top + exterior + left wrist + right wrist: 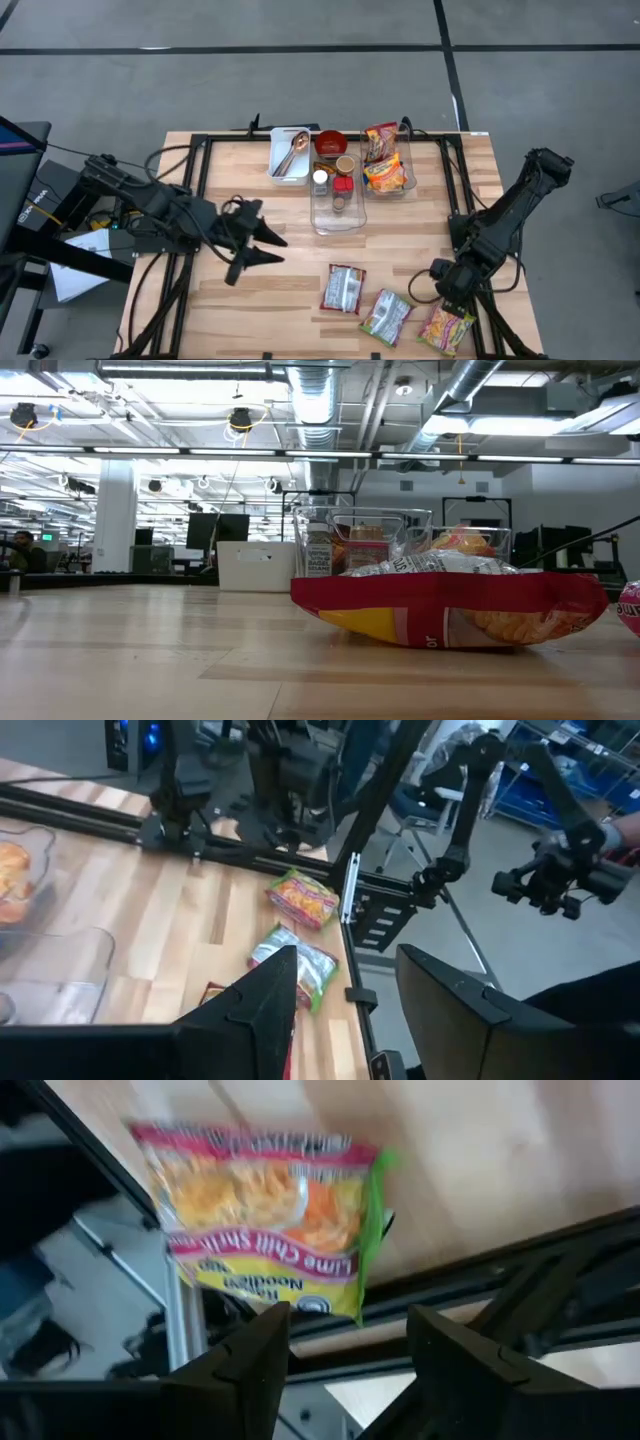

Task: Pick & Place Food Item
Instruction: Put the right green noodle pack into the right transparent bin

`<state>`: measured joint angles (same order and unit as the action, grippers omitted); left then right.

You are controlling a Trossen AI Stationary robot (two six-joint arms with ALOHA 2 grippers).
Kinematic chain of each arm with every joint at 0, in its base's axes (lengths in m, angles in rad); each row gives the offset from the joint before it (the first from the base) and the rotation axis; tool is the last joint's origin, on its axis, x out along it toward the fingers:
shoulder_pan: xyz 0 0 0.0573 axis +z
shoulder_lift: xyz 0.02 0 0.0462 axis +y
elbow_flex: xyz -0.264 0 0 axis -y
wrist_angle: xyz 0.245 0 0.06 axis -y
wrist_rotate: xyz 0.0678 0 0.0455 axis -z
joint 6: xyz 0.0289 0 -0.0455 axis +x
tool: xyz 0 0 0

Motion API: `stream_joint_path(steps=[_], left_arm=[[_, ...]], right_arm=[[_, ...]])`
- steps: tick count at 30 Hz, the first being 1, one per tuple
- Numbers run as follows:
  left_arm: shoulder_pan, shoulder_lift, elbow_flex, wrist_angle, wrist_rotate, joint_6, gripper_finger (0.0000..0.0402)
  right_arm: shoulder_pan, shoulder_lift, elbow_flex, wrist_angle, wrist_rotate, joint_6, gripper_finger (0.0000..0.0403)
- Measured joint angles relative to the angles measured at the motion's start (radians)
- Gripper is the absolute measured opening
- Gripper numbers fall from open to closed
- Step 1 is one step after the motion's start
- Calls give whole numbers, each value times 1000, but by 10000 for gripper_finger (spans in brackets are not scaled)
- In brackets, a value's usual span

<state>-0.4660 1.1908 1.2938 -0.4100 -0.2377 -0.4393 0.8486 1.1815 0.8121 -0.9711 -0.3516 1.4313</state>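
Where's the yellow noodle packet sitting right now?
In the high view the yellow noodle packet lies at the table's near right corner, right of the green packet, with the right pincer open just above it.

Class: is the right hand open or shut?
Open. The right hand shows a clear gap between its dark fingers, empty, hovering above the yellow-and-pink noodle packet.

bare table point(260, 295) left of packets point(343, 289).
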Motion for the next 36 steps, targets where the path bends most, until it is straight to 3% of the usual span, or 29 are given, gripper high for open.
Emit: stream_joint_path(steps=[4,12,17,21,30,36], left_arm=[[0,-47,0,-44,-6,0,166],[0,-73,0,-140,-148,-8,164],[1,-72,0,-136,-160,-42,157],[1,-72,0,-130,-171,-78,153],[1,-68,0,-115,-182,-119,151],[1,-68,0,-112,-181,-119,147]], right_arm=[[34,15,-65,101,-46,2,195],[79,16,-195,231,-76,34,195],[100,16,-266,344,-81,49,195],[100,16,-322,480,-60,84,195],[100,16,-376,518,-32,106,195],[100,16,-412,677,24,128,195]])
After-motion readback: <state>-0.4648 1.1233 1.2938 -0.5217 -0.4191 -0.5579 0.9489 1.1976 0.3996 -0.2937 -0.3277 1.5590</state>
